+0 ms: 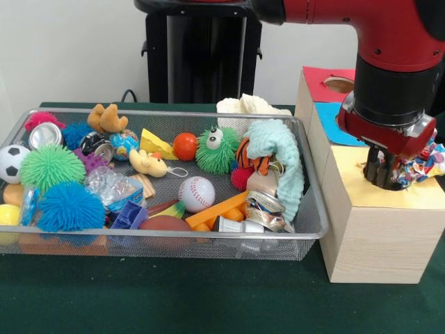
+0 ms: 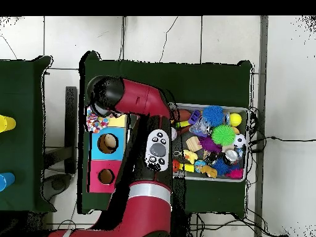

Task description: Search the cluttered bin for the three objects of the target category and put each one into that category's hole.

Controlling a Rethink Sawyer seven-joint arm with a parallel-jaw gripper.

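The silver wire mesh bin (image 1: pixel 167 235) sits on the green table, full of toys; it also shows in the overhead view (image 2: pixel 210 106). My gripper (image 1: pixel 384 182) hangs over the yellow-topped box (image 1: pixel 354 188), right of the bin. It is shut on the confetti-patterned cloth scrap (image 1: pixel 425 161), which bunches out at its right side. In the overhead view the scrap (image 2: pixel 95 121) lies at the yellow box top (image 2: pixel 118 121) under my wrist. The yellow box's hole is partly hidden by the gripper. A braided rope ball does not show.
A blue-topped box (image 1: pixel 330 124) and a red-topped box (image 1: pixel 318 82) with round holes stand behind the yellow one. A mint-green waffle cloth (image 1: pixel 279 154) drapes over the bin's right end, and a cream cloth (image 1: pixel 250 104) lies at its far rim. Spiky balls (image 1: pixel 69 207), a baseball (image 1: pixel 197 193) and cans fill the bin.
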